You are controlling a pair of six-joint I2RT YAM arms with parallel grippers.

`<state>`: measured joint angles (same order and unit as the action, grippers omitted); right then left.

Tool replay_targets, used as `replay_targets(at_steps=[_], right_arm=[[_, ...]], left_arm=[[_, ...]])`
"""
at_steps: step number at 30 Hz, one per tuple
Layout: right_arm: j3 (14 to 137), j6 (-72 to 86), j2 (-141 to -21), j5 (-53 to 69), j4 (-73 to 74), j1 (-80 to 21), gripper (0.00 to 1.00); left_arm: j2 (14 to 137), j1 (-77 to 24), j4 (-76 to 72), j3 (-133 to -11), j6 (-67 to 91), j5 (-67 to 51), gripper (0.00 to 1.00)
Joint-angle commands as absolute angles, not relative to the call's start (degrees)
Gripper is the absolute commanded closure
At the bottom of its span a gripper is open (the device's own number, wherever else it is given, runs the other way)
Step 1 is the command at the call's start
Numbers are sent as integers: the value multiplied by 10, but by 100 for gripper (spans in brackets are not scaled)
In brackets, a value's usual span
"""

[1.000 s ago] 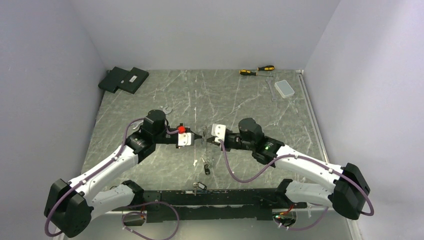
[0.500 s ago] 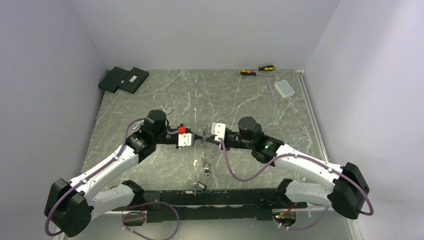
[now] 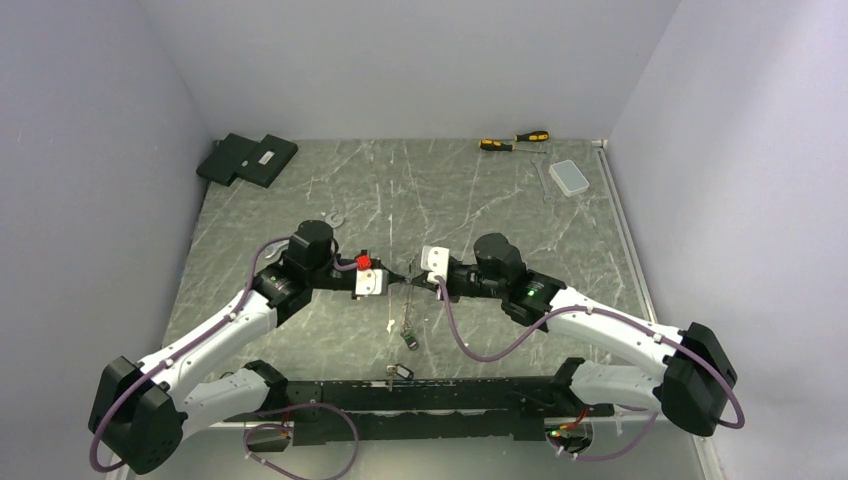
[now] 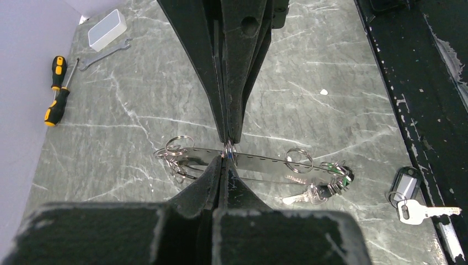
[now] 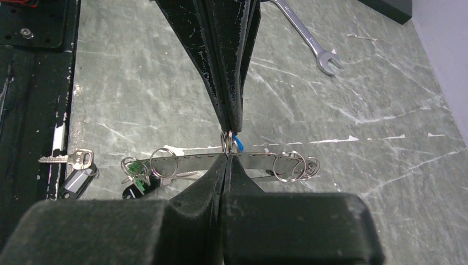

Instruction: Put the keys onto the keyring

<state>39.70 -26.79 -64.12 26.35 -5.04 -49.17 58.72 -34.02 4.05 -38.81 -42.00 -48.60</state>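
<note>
My left gripper (image 3: pixel 403 281) and right gripper (image 3: pixel 416 283) meet tip to tip above the table's middle, both shut. A small split ring (image 4: pixel 228 148) stands pinched between the two pairs of tips. The blue key (image 5: pixel 236 142) peeks out at the left gripper's tips. Under the tips hangs the keyring (image 4: pixel 265 161), a long silvery perforated loop carrying several split rings; in the right wrist view the keyring (image 5: pixel 259 159) runs across. The green key (image 4: pixel 343 174) dangles at one end, with a bare silver key (image 4: pixel 301 195) beside it. The green key (image 5: pixel 134 168) also shows from the right wrist.
A loose silver key with a clear tag (image 4: pixel 413 205) lies by the black rail (image 3: pixel 430 395) at the near edge. A wrench (image 5: pixel 309 38) lies behind the left arm. Two screwdrivers (image 3: pixel 515 141), a white box (image 3: pixel 570 177), a second wrench (image 3: pixel 541 180) and black boxes (image 3: pixel 247 158) sit at the back.
Both grippers stay shut and joined. The pair has barely moved, and the dangling keyring has swung a little.
</note>
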Motion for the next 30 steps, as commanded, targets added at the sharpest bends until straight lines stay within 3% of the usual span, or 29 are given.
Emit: replay_targets(at_steps=[1,30], right_arm=[[431,-268,-639,283,-76,-490,100],[442,-271,-644,285,-60,-490,100]], left_arm=[[587,-345,40,-396,-435,-510,100],[591,-348,58,-401,-450,-535,100]])
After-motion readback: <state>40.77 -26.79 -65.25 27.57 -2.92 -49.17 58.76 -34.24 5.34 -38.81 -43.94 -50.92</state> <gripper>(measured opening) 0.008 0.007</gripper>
